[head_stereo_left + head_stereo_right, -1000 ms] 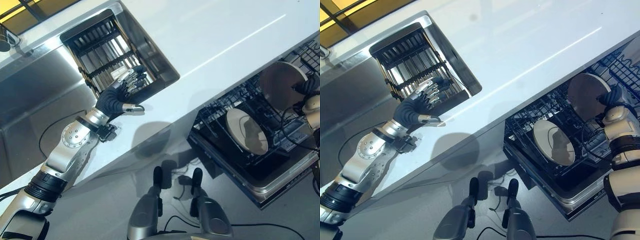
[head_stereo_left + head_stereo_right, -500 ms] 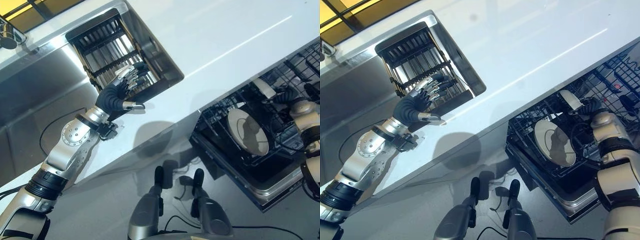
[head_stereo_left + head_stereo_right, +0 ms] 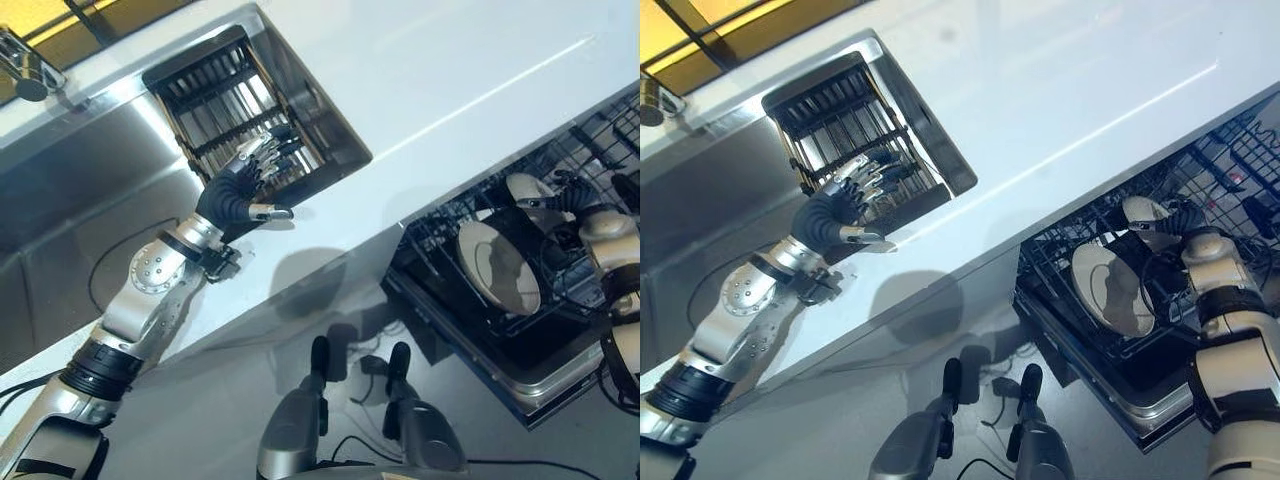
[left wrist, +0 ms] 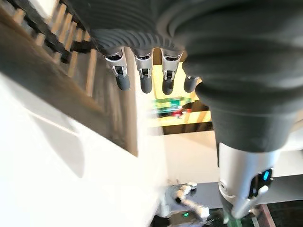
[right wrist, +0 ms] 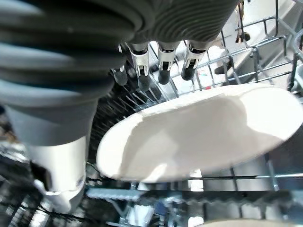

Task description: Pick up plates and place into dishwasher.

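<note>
Reaching into the dishwasher rack (image 3: 1080, 330) at the right, the right hand (image 3: 1185, 220) spreads its fingers (image 5: 163, 71) open beside a white plate (image 3: 1143, 212), just behind a second plate (image 3: 1110, 290) standing upright in the rack. The left hand (image 3: 835, 210) hovers with fingers spread over the sink drainer (image 3: 840, 125), at the tabletop (image 3: 1040, 90) edge.

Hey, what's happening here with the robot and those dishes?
The robot is loading plates into the dishwasher rack. Its right robot hand is down in the rack with a white plate, close behind a larger plate that stands on edge in the tines. Its fingers are open and it has let go of the plate. The left robot hand hovers open over the sink's drying rack.
</note>
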Available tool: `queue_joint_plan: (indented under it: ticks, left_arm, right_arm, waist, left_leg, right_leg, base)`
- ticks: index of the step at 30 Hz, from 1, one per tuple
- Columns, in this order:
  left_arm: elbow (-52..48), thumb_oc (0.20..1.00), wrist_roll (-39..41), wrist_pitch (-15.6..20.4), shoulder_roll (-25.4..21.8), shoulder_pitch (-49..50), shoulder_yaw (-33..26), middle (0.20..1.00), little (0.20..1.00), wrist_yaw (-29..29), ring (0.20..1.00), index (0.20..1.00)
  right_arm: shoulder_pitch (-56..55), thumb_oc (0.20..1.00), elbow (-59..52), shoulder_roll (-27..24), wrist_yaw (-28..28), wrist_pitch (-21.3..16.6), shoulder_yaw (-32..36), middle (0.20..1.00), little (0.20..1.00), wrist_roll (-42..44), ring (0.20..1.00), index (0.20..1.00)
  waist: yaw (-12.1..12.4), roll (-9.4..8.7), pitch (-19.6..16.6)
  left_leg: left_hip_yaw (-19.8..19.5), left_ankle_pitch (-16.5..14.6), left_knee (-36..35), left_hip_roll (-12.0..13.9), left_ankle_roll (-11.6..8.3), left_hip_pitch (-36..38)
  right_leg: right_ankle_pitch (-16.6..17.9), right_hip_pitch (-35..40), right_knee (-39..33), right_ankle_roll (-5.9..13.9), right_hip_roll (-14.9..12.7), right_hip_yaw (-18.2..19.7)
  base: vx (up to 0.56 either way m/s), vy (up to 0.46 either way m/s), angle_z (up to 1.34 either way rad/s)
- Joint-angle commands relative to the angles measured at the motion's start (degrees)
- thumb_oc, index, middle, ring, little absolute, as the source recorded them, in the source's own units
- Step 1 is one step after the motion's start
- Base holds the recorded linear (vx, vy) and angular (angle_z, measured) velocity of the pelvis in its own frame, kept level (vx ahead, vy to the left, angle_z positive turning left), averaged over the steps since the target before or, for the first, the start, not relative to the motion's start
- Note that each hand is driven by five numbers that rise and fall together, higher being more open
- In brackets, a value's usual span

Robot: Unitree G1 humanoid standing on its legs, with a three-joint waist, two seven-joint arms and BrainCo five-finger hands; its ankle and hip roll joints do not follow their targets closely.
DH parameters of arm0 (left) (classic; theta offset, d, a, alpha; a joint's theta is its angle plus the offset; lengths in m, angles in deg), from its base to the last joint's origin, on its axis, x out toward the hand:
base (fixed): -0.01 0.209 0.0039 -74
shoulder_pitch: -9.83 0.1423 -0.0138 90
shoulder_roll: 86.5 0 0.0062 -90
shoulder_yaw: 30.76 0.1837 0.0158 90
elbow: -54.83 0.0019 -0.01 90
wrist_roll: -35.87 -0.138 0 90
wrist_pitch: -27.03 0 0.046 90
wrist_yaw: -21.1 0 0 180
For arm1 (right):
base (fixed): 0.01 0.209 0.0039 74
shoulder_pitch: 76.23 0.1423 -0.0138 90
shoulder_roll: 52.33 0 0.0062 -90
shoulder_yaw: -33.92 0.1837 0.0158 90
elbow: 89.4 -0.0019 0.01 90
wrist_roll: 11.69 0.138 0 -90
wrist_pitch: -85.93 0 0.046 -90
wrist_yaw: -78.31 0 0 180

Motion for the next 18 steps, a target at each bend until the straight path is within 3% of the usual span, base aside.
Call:
queue_joint_plan:
  ticks: [1, 4, 12, 18]
  left_arm:
    - [-2.9, 1.000, -0.3, 4.4, 0.7, 1.7, -1.1, 1.000, 1.000, 0.3, 1.000, 1.000]
    - [-2.9, 1.000, -0.7, 4.8, 1.1, 2.9, -1.4, 1.000, 1.000, 0.3, 1.000, 1.000]
    - [-2.9, 1.000, -3.2, 4.5, 4.8, 7.4, -3.9, 1.000, 1.000, 1.3, 1.000, 1.000]
    - [-2.4, 1.000, -5.2, 4.3, 7.5, 9.6, -4.9, 1.000, 1.000, 2.4, 1.000, 1.000]
  right_arm:
    - [-3.7, 1.000, -5.6, -2.7, 6.3, -2.9, 0.8, 1.000, 1.000, 1.7, 1.000, 1.000]
    - [-7.6, 1.000, -10.5, -2.1, 8.5, -3.3, 2.8, 1.000, 1.000, 2.3, 1.000, 1.000]
    - [-22.6, 1.000, -26.2, 3.9, 13.2, -8.9, 11.0, 1.000, 1.000, -0.7, 1.000, 1.000]
    - [-30.5, 1.000, -29.9, 8.8, 15.3, -11.8, 16.1, 1.000, 1.000, -0.7, 1.000, 1.000]
  waist:
    - [-0.9, -3.18, -3.7]
    - [-1.4, -3.68, -4.6]
    - [-3.8, -5.11, -7.8]
    - [-5.1, -5.43, -9.5]
  left_leg:
    - [3.6, -5.7, 0.5, -1.7, 0.78, -1.0]
    - [3.8, -6.1, 0.4, -1.6, 0.93, -0.3]
    - [4.9, -7.3, 0.5, -1.2, 1.39, 2.3]
    - [5.9, -8.4, 1.0, -0.9, 1.74, 4.0]
  right_leg:
    - [-4.1, -1.5, 1.6, 4.48, -2.4, -1.0]
    - [-4.3, -0.9, 1.6, 4.47, -2.2, -0.5]
    - [-5.0, 1.4, 1.3, 4.40, -1.3, 1.5]
    - [-6.0, 2.5, 2.0, 4.22, -0.9, 2.7]
  base:
    - [0.05, 0.023, -0.11]
    - [0.03, 0.014, -0.02]
    - [0.05, 0.026, -0.08]
    - [0.04, 0.030, -0.06]
